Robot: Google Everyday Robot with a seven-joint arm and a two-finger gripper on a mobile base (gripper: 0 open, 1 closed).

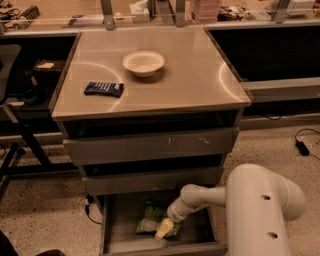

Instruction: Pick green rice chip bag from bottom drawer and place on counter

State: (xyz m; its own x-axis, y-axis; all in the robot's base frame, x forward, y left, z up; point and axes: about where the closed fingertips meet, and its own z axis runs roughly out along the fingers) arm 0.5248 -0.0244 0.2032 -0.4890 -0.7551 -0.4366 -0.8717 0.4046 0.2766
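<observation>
The green rice chip bag (148,220) lies crinkled inside the open bottom drawer (120,235), left of its middle. My gripper (164,230) is down in the drawer at the bag's right edge, its pale tip over the bag. The white arm reaches in from the lower right and hides part of the bag. The counter (185,75) is the glossy beige top of the cabinet above.
A white bowl (143,63) and a dark blue snack packet (104,89) sit on the counter. Two wider grey drawers (150,145) are above the open one. A cluttered workbench (75,15) runs behind. A cable and plug (301,146) lie on the floor at right.
</observation>
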